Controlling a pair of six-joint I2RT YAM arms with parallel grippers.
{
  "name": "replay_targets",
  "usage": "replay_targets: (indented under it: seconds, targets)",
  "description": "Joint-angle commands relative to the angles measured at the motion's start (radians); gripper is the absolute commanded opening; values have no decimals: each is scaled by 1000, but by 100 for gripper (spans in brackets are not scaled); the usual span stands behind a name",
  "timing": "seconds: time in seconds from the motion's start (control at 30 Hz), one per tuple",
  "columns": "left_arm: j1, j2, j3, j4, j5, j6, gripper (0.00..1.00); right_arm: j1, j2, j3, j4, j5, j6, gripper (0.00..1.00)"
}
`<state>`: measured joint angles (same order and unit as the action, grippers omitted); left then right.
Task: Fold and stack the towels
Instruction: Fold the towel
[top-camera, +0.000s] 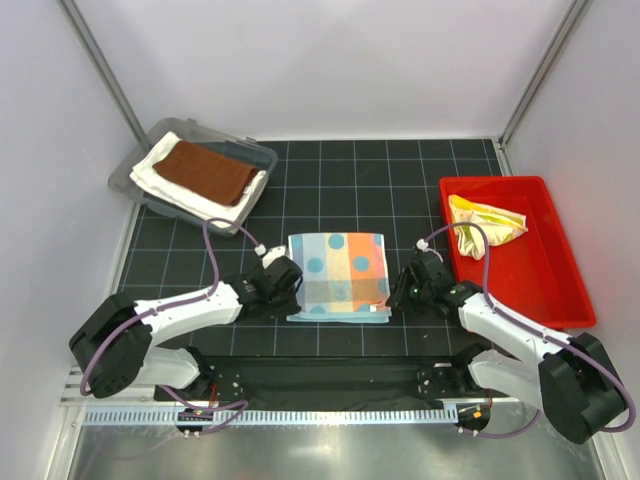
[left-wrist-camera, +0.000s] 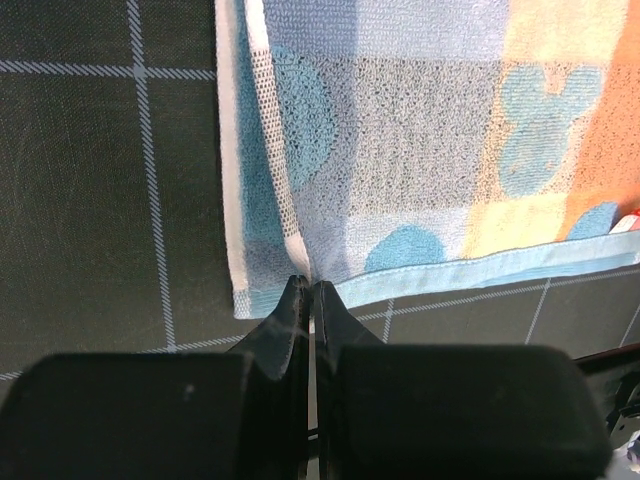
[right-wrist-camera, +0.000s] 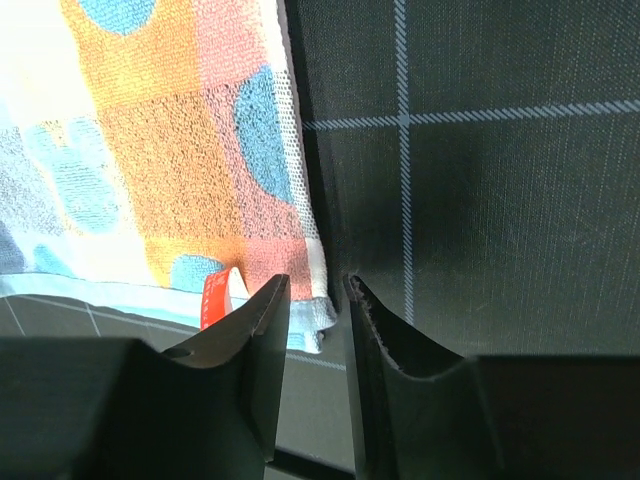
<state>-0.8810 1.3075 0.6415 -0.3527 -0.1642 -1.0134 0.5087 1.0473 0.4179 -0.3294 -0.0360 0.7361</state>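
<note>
The light-blue dotted towel (top-camera: 338, 275) lies folded into a neat rectangle on the dark gridded desk (top-camera: 330, 180), and everything else is placed from it.

The left tool (left-wrist-camera: 308, 287) sits at this towel's left near corner. Its fingers are pressed together on the pale-blue hem, and a raised crease in the terry runs straight up into the tips, so the cloth is pinched there.

The right tool (right-wrist-camera: 314, 287) is at the towel's right near corner. Its fingers stand slightly apart, with one tip over the cloth, the other over bare desk just beyond the towel's side edge, and the edge itself in the gap between them. A small red label (right-wrist-camera: 214, 300) sticks out of the hem just inside that corner, beside the inner fingertip.

Up and to the left of the dotted towel, well apart from it, a grey tray (top-camera: 225, 140) holds a folded cream-white towel (top-camera: 160, 170) with a folded rust-brown towel (top-camera: 205, 172) lying on top.

To the right of the dotted towel, a red bin (top-camera: 540, 270) holds a crumpled yellow towel (top-camera: 482, 224) at its far end
</note>
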Motion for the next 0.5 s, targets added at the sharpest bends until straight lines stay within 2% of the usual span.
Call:
replay_targets:
  seconds: [0.0, 0.13, 0.23, 0.33, 0.37, 0.47]
  targets:
    - [-4, 9, 26, -5, -12, -4, 0, 4, 3, -21, 85, 7, -27, 35]
    - [-4, 9, 30, 0, -14, -1, 0, 4, 43, -21, 127, 28, -52, 35]
    - [-4, 13, 37, -2, -14, 7, 0, 4, 65, -19, 148, 7, -63, 31]
    - [-3, 13, 41, -5, -12, 7, 0, 2, 56, -24, 164, -22, -64, 15]
    - [-3, 10, 44, -8, -12, 7, 0, 4, 36, -21, 159, -25, -63, 4]
    - [-3, 10, 95, -67, -43, 13, 0, 2, -15, 17, 118, -27, -64, 1]
